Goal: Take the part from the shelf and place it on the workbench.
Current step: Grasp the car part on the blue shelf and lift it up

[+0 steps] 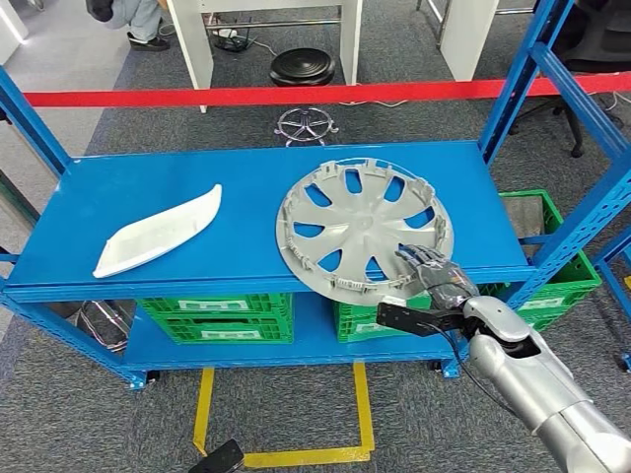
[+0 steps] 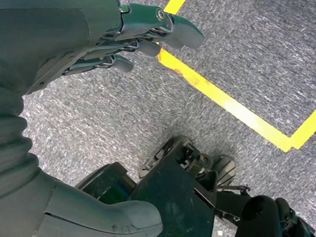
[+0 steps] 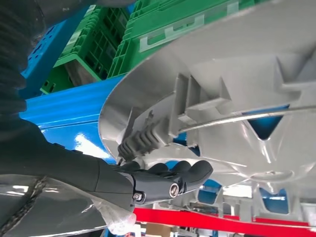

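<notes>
Head view shows a blue shelf (image 1: 186, 197) whose top level carries a silver wheel cover (image 1: 357, 222) on the right and a white curved trim piece (image 1: 158, 235) well apart from it on the left. The wheel cover lies inner side up, its near rim jutting slightly past the shelf's front edge. The right robot hand (image 1: 426, 268) reaches in from the lower right on a silver arm and rests on that near rim, its fingers lying over the top. Right wrist view, close up, shows dark fingers (image 3: 175, 173) lying against the cover's ribbed inner rim, with the grey rim above them; whether the hold is firm cannot be told, but the fingers are extended over the rim. Green crates (image 1: 216, 317) sit on the shelf's lower level, and another green crate (image 1: 554, 251) stands beyond the right upright. A red tape barrier (image 1: 260, 96) runs behind the shelf. Left wrist view shows the left robot hand (image 2: 123, 42) hanging over grey carpet with yellow floor tape (image 2: 223, 101), fingers loosely extended and holding nothing.
</notes>
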Motion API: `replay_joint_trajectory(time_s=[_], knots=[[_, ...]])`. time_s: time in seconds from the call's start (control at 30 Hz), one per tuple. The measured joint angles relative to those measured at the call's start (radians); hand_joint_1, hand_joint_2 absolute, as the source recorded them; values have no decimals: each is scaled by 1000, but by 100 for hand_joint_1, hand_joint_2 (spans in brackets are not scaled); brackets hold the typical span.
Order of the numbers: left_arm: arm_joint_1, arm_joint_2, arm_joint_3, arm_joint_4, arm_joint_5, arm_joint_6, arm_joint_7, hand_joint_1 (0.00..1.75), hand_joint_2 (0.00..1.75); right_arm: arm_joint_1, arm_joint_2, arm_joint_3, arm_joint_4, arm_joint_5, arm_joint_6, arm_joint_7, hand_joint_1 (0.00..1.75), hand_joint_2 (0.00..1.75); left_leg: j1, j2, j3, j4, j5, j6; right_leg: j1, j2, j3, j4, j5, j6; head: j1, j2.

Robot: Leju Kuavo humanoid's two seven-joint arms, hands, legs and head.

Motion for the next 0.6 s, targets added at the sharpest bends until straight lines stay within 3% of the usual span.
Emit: replay_joint_trajectory(time_s=[0.03,0.13,0.2,0.6], knots=[[0,0,0,0,0,0,0,0,175,-1,1,0,5,0,0,0,42,175,0,0,0,0,0,0,0,0,0,0,0,0,0,0],[0,1,-2,0,6,0,0,0,175,-6,4,0,16,0,-4,-4,146,175,0,0,0,0,0,0,0,0,1,0,0,0,0,0],[0,2,-8,0,19,2,0,0,175,-9,6,0,23,2,-14,-8,173,175,0,0,0,0,0,0,0,0,1,0,0,0,0,0],[5,11,-72,-4,108,10,4,0,175,-13,7,14,31,155,-109,66,175,175,0,0,2,1,0,0,0,0,1,0,0,0,0,0]])
